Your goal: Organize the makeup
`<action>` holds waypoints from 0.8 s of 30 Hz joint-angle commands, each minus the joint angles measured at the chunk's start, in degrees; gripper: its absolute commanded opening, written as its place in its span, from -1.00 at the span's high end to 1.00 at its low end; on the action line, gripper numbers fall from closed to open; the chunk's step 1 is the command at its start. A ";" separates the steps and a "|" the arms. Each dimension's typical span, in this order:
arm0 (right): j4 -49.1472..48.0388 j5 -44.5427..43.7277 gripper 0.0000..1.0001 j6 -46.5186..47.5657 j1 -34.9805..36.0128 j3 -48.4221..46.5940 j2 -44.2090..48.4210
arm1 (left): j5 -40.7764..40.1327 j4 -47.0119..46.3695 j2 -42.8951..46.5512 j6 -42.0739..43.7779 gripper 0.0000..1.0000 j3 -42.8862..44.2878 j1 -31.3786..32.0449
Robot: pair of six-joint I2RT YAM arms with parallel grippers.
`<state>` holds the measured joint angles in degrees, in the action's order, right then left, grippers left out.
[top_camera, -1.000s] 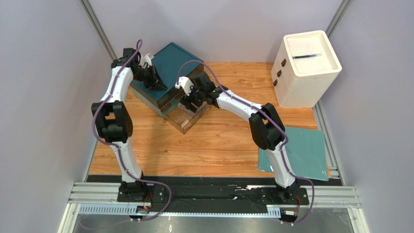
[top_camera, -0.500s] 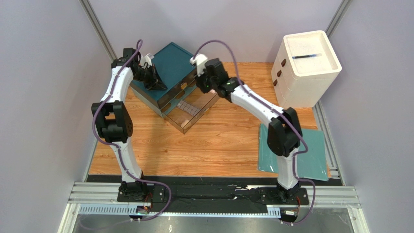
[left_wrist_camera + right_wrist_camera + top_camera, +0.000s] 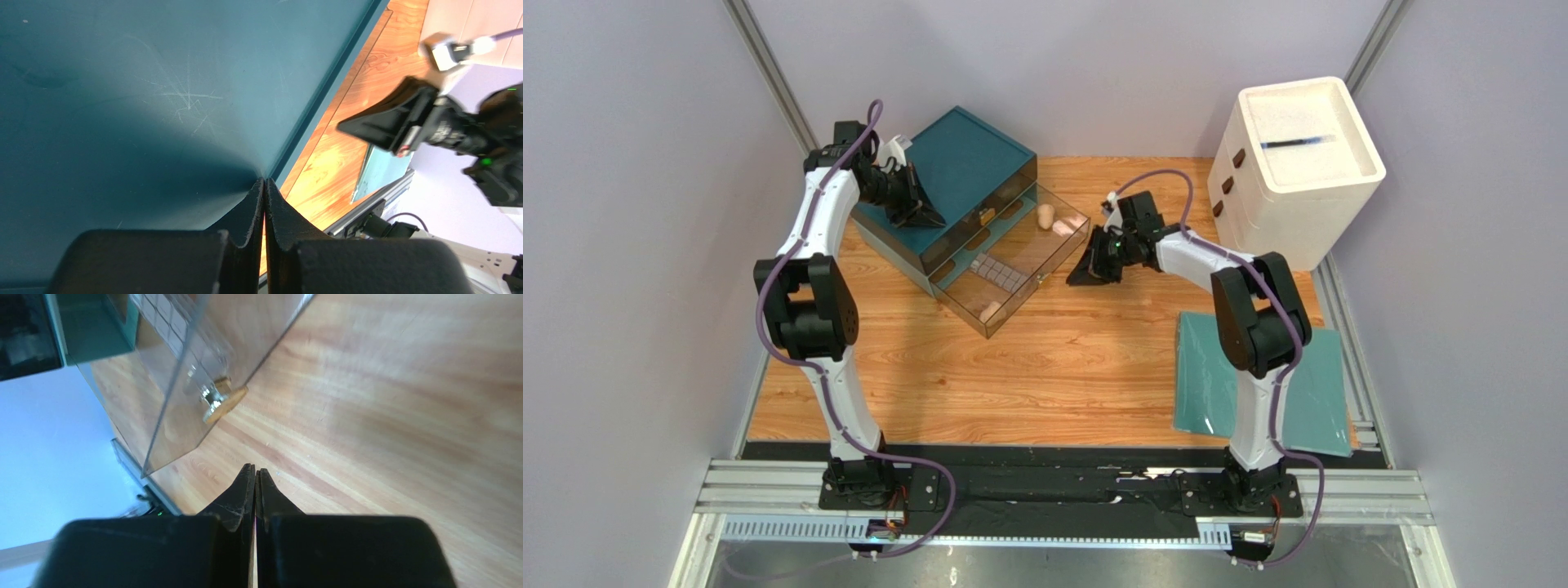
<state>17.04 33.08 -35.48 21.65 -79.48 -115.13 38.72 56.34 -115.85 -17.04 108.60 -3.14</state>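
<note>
Left gripper [image 3: 264, 184] rested on top of the teal drawer box [image 3: 955, 159], fingers pressed together with nothing between them. Right gripper [image 3: 255, 473] was pressed together too, empty, low over the wooden table [image 3: 1075, 355] just beside the box's pulled-out clear drawer [image 3: 1044, 263]. Inside that drawer, two peach sponges [image 3: 1046, 218] lay at its far end, and the palette [image 3: 995, 268] lay flat mid-drawer.
</note>
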 commanded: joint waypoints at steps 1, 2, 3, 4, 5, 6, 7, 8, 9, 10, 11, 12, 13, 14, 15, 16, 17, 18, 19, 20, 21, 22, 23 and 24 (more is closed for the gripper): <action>-4.11 7.95 1.00 -8.18 0.94 -0.15 -2.18 | -2.24 3.69 -1.75 0.95 0.86 -1.72 0.85; -4.81 8.31 1.00 -8.89 0.94 -0.15 -2.81 | -2.16 3.61 -1.66 0.95 0.86 -1.90 0.76; -5.78 8.66 1.00 -9.94 0.94 0.29 -3.51 | -2.24 3.61 -1.57 1.04 0.86 -1.98 0.76; -8.05 9.36 1.00 -12.13 0.94 0.47 -4.65 | -2.42 3.61 -1.57 1.04 0.87 -2.16 0.85; -9.12 9.46 1.00 -13.02 0.94 0.47 -5.19 | -2.42 3.61 -1.48 1.13 0.86 -2.25 0.85; -11.04 9.55 1.00 -13.99 1.03 0.30 -5.80 | -2.51 3.69 -1.39 1.22 0.86 -2.34 0.85; -11.84 9.72 1.00 -15.74 0.94 0.03 -7.11 | -2.51 3.52 -1.22 1.22 0.86 -2.60 0.85; -12.63 9.98 1.00 -16.63 1.03 -0.32 -8.08 | -2.51 3.52 -1.13 1.13 0.86 -2.69 0.85; -13.77 10.16 1.00 -17.24 1.11 -1.63 -8.87 | -2.51 3.43 -1.13 1.13 0.86 -2.77 0.85; -14.57 10.34 1.00 -18.03 1.11 -2.25 -9.67 | -2.51 3.43 -1.13 1.13 0.86 -2.86 0.76; -15.27 10.60 1.00 -19.35 1.20 -3.04 -11.33 | -2.42 3.34 -0.96 1.04 0.86 -2.86 0.85; -15.71 10.43 1.00 -19.79 1.38 -5.05 -12.04 | -2.42 3.43 -1.04 1.04 0.86 -2.86 0.85; -15.63 10.25 1.00 -19.97 1.64 -6.55 -12.92 | -2.51 3.52 -0.95 1.04 0.86 -2.86 0.85; -15.37 10.25 1.00 -20.15 1.64 -8.04 -14.67 | -2.51 3.52 -0.78 1.04 0.86 -2.78 0.76; -15.02 10.25 1.00 -20.32 1.90 -9.54 -15.73 | -2.42 3.60 -0.78 1.04 0.86 -2.78 0.85; -15.02 10.51 1.00 -20.41 2.17 -13.12 -16.61 | -2.33 3.61 -0.69 1.04 0.86 -2.69 0.76; -14.75 10.51 1.00 -20.94 2.52 -14.81 -18.62 | -2.16 3.61 -0.69 1.13 0.86 -2.69 0.85; -14.93 10.51 1.00 -21.46 2.78 -16.65 -19.42 | -2.24 3.95 -0.60 1.22 0.86 -2.60 0.85; -15.10 10.43 1.00 -21.99 3.05 -19.63 -20.30 | -2.33 4.13 -0.52 1.48 0.86 -2.25 0.85; -15.10 10.34 1.00 -22.78 3.31 -21.31 -21.44 | -2.42 4.39 -0.51 1.65 0.86 -2.07 0.85; -16.50 10.60 1.00 -25.31 3.66 -22.46 -23.28 | -2.51 4.74 -0.51 1.74 0.86 -1.90 0.76; -18.69 10.60 1.00 -27.08 3.92 -24.73 -24.43 | -2.51 4.83 -0.43 1.74 0.86 -1.81 0.85; -19.84 10.60 1.00 -28.49 4.45 -25.80 -25.40 | -2.33 4.92 -0.34 1.83 0.86 -1.72 0.85; -22.03 10.34 1.00 -31.28 4.63 -26.77 -27.41 | -2.33 5.10 -0.34 1.83 0.86 -1.72 0.85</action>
<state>4.05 41.63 -57.58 24.03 -100.44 -138.78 39.09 55.42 -115.83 -17.21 108.09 -3.16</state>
